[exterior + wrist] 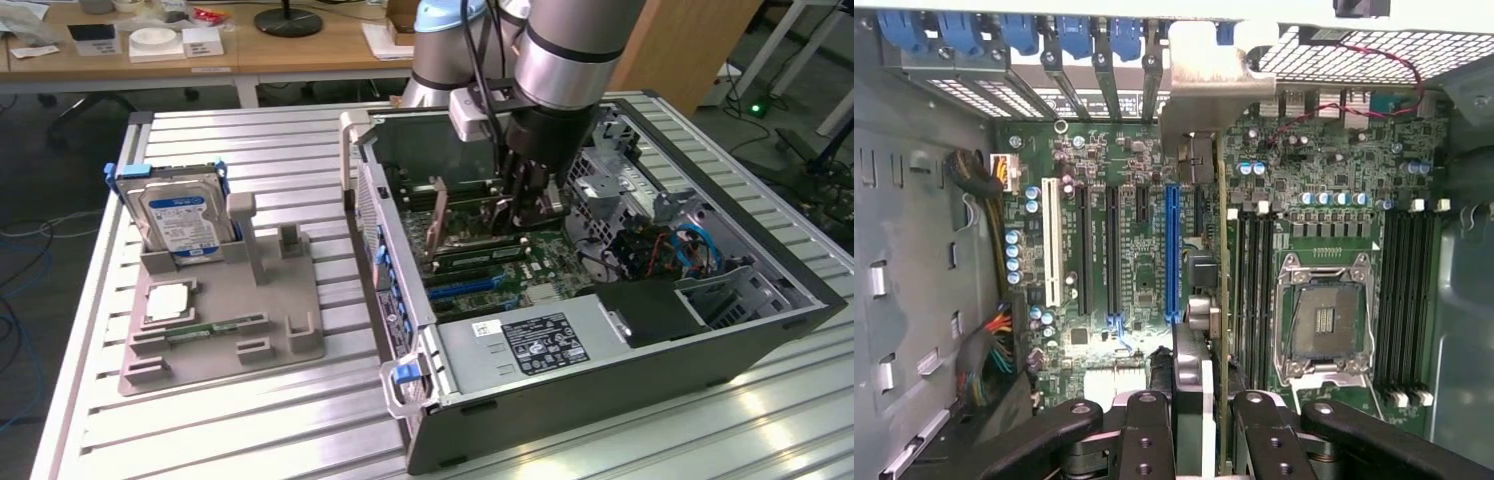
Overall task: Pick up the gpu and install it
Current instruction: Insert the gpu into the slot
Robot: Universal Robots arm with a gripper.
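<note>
In the exterior view, locate the grey fixture [254,320] on the slatted tabletop [267,420], at 9 o'clock from the open computer case [561,400]. Note the hard drive [180,220] with the blue label standing upright at the fixture's 11 o'clock corner. Note also the green memory stick [214,328] lying flat toward 7 o'clock.

Moving right, find the end effector [518,205] reaching down into the case from 12 o'clock, above the motherboard [527,262]. Observe it closed narrowly on the gpu [1204,285], gripped between both fingers [1144,430].

In the wrist view, see the gpu held edge-on, perpendicular to the motherboard, with its pale metal bracket [1209,90] against the row of rear slot covers [1094,70]. Find the card just beside the long blue slot [1172,250], between that slot and the nearer bank of memory slots [1254,290]. Cannot tell whether the card's lower edge touches a slot or hangs just above. Note the open CPU socket [1326,315] well apart, beyond those memory slots.
</note>
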